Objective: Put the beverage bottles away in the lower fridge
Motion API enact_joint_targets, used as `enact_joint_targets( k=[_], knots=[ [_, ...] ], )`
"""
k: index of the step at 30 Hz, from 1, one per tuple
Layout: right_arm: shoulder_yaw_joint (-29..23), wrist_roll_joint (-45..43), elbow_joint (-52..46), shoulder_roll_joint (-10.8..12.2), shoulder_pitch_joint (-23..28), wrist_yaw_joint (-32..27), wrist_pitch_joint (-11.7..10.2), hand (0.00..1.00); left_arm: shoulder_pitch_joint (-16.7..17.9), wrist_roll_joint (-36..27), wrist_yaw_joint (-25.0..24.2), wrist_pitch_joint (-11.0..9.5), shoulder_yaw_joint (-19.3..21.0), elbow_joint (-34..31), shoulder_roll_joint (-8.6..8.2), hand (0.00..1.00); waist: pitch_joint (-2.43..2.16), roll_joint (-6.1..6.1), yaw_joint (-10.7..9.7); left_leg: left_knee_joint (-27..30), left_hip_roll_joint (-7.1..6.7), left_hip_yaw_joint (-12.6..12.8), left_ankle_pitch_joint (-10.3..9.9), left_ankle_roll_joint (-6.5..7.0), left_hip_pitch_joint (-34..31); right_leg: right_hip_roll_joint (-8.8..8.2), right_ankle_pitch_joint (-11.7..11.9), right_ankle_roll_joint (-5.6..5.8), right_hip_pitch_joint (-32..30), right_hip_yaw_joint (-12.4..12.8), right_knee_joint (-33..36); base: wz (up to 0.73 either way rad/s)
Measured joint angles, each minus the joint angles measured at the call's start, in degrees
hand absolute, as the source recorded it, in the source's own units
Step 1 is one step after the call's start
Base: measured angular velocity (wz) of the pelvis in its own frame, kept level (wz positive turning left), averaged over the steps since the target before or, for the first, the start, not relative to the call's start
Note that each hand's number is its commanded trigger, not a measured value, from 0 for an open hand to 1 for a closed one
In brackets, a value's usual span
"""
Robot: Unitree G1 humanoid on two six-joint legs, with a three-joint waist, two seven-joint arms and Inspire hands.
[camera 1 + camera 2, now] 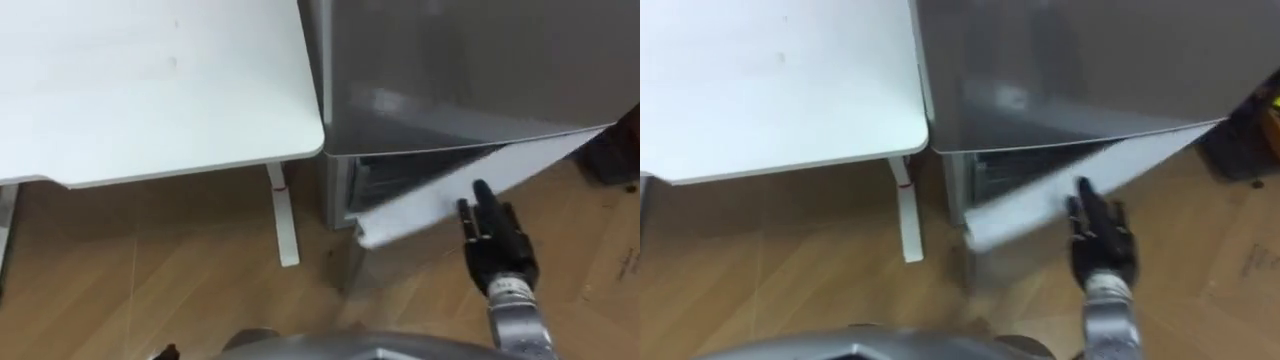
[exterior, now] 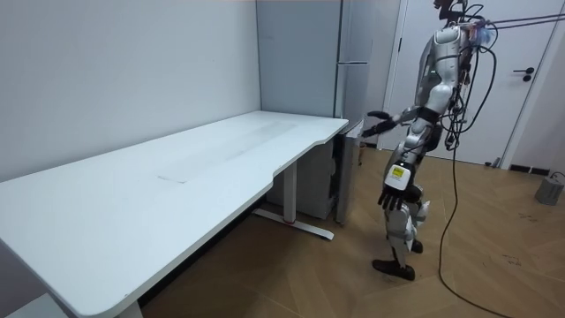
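The right hand, fingers straight and close together, reaches its tips to the outer face of the ajar lower fridge door. The left hand hangs loose, and neither holds a drink. Pushing from this side would probably swing the door shut, since its free edge lies left of the hand.

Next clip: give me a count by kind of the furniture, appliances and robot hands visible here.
Table: 1
Fridge: 1
Robot hands: 2 (right hand at the lower door, left hand hanging at its side)
Total: 4
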Motion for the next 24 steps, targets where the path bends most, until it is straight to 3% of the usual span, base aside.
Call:
enact_joint_targets(
  k=[1,3,6,12,17,24],
  knots=[
    [4.0,0.3,0.0,-0.1,-2.2,0.9,2.7,0.00,-0.6,0.0,0.1,0.6,-0.9,0.0,-0.33,0.00,0.05,0.41,0.5,-0.5,-0.46,-0.5,0.7,0.09,0.5,-0.34,0.0,0.00,0.3,-0.5,0.0,0.24],
    [7.5,0.4,-0.8,0.0,-4.7,1.9,6.1,0.00,-1.1,0.0,0.4,0.7,-1.6,0.0,-0.77,0.00,-0.05,0.82,1.6,-1.8,-1.16,-1.1,1.4,0.29,1.2,-0.88,-0.2,0.26,0.8,-1.1,0.0,0.32],
    [9.3,0.4,-3.5,0.0,-6.1,4.0,9.6,0.00,-1.1,0.0,0.8,0.7,-1.7,0.0,-1.01,0.00,0.35,-0.07,2.4,-2.7,-1.92,-1.8,1.7,0.40,2.2,-1.53,-0.7,0.64,2.3,-2.6,-0.5,0.24],
    [8.7,0.7,-1.5,-0.6,-5.8,4.7,12.6,0.00,-1.3,0.0,0.7,1.0,-1.7,-0.1,-1.21,0.00,1.44,-2.64,2.8,-3.1,-2.66,-1.7,1.6,0.72,2.6,-2.07,-1.0,1.19,3.3,-2.8,-1.3,0.07],
    [7.8,-1.1,0.5,-1.5,-4.3,4.8,13.3,0.00,-1.1,0.0,0.7,1.5,-1.6,-0.3,-0.97,0.00,1.28,-2.38,1.3,-3.0,-2.88,-1.7,1.3,1.14,2.0,-2.41,-1.0,1.47,3.0,-3.3,-1.2,0.03],
    [4.5,-9.0,14.8,-2.3,-4.2,5.9,13.3,0.00,0.1,0.0,1.3,1.0,-0.4,-0.8,-0.94,0.00,0.68,-2.89,-0.2,-3.8,-2.97,-1.3,1.3,1.13,2.9,-2.42,-1.1,1.55,3.6,-2.8,-1.4,-0.02]
  ],
)
